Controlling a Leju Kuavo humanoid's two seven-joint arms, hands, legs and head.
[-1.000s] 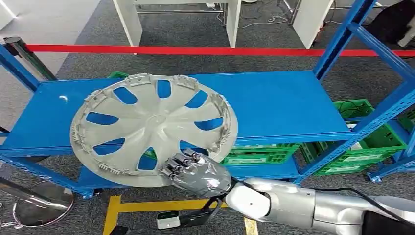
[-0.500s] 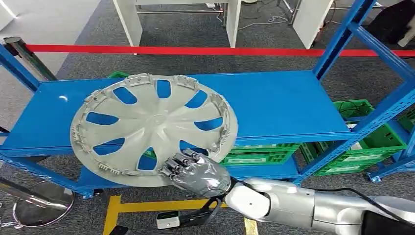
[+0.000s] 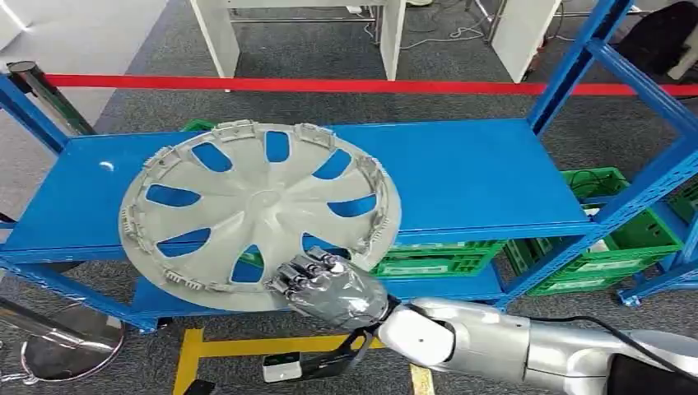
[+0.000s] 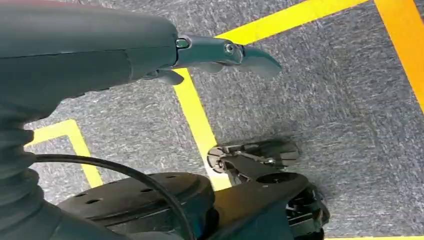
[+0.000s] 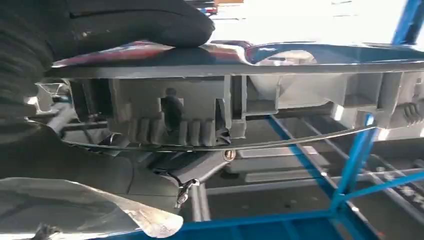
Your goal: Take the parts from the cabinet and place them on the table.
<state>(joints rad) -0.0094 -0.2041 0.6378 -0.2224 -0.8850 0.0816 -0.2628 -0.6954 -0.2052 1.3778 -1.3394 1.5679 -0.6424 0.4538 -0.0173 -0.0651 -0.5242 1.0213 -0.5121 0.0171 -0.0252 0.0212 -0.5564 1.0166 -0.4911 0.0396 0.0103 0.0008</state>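
Right hand grips the near rim of the grey hubcap, thumb over its edge in the right wrist view; hubcap tilted over the left half of the blue shelf, near edge overhanging the shelf front; right half of shelf bare; blue uprights at far right; left hand holds nothing, fingers extended over the floor; hubcap marginally higher than a second ago.

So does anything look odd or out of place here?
Only the wheel cover: it hangs tilted, jutting past the blue shelf's front edge, gripped at its rim by the right hand. No damage visible.
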